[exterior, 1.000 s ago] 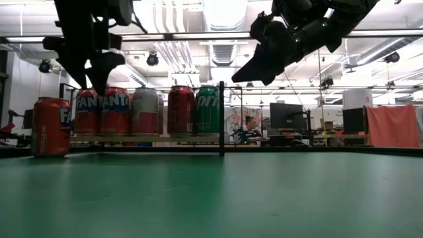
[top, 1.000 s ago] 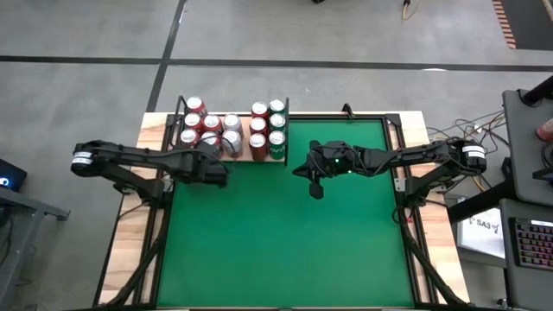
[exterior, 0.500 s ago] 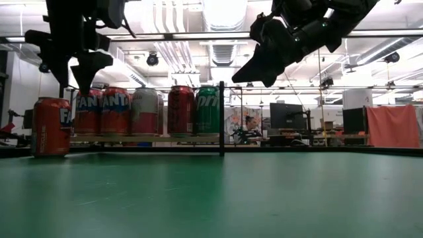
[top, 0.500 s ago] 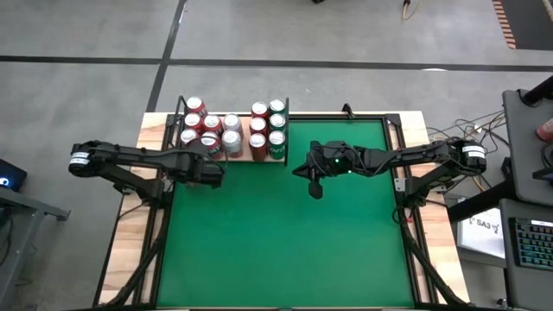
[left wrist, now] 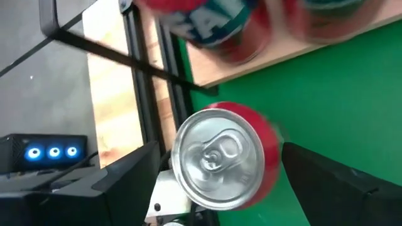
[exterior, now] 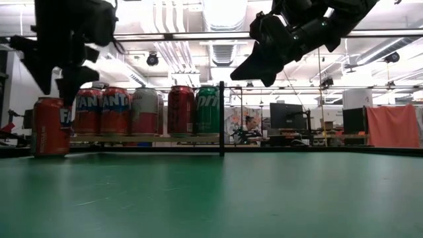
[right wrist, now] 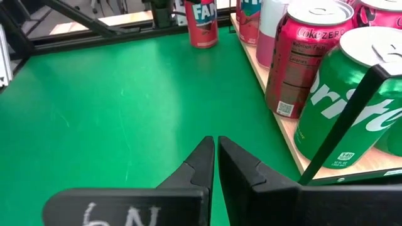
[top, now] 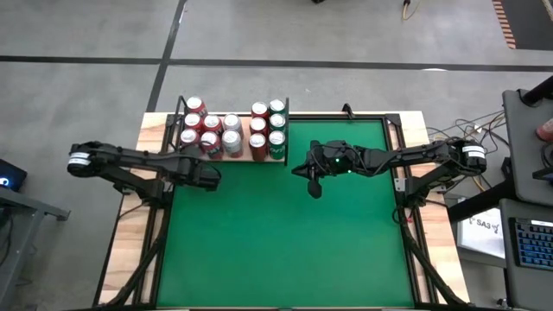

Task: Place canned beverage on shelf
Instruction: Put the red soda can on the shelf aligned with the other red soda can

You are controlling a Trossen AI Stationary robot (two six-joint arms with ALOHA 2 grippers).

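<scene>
**Red can on the felt, left gripper moving over it**

Red aluminium marks your target: one orange-soda can [top: 185,159] stands on the green felt [top: 285,233], just off the left end of the shelf [top: 244,155].

High view: the left gripper [top: 207,173] has drawn back from the shelf's front edge toward the left of the frame over the last second and now sits beside that can. The shelf, upper left of centre, carries red, pink and green cans. The right gripper [top: 313,180] hangs mid-table, unchanged.

Low view: the left gripper [exterior: 63,82] has shifted left along the can row and now hangs above the loose can [exterior: 51,127] at far left. The right arm stays raised at upper right.

Left wrist view: you look straight down on the can's lid [left wrist: 218,158], centred between the spread fingers [left wrist: 339,182]. I judge this the approach for a grasp; the can is not yet held.

Right wrist view: the right fingers [right wrist: 204,162] are pressed together, holding nothing, pointed past the shelf's green can [right wrist: 342,100].
</scene>
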